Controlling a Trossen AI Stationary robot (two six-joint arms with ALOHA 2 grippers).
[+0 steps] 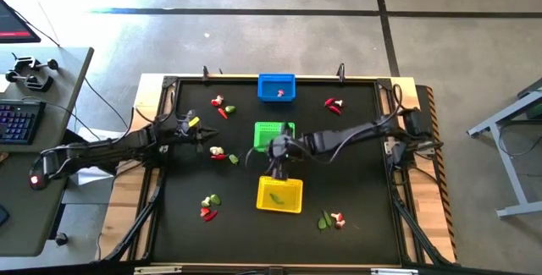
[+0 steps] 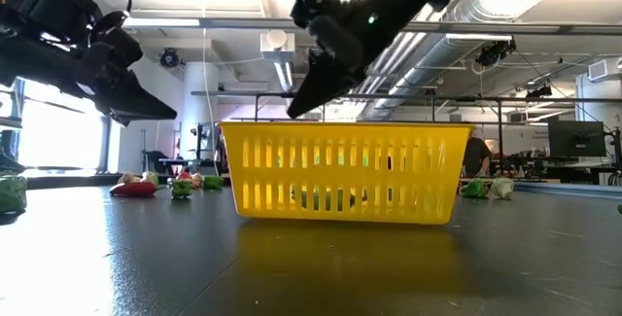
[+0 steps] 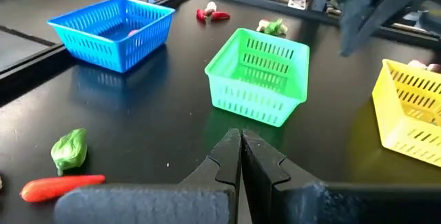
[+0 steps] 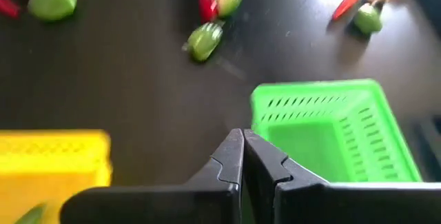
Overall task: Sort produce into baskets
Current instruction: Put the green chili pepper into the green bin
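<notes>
Three baskets stand in a line down the table's middle: blue (image 1: 277,87) far, green (image 1: 273,133) in the middle, yellow (image 1: 279,194) near. The blue basket holds a small pink-red bit (image 1: 280,94). The yellow basket holds a green leafy bit (image 1: 277,197). My left gripper (image 1: 209,140) is shut and empty, hovering left of the green basket (image 3: 260,76), above a leafy bit (image 3: 70,148) and a red chilli (image 3: 62,186). My right gripper (image 1: 275,172) is shut and empty, in the air between the green basket (image 4: 337,134) and the yellow basket (image 4: 52,158).
Small heaps of produce lie on the black mat at far left (image 1: 222,106), far right (image 1: 334,104), left middle (image 1: 222,154), near left (image 1: 209,207) and near right (image 1: 332,220). A raised frame (image 1: 161,156) edges the table. A desk with a keyboard (image 1: 17,123) stands beyond the left side.
</notes>
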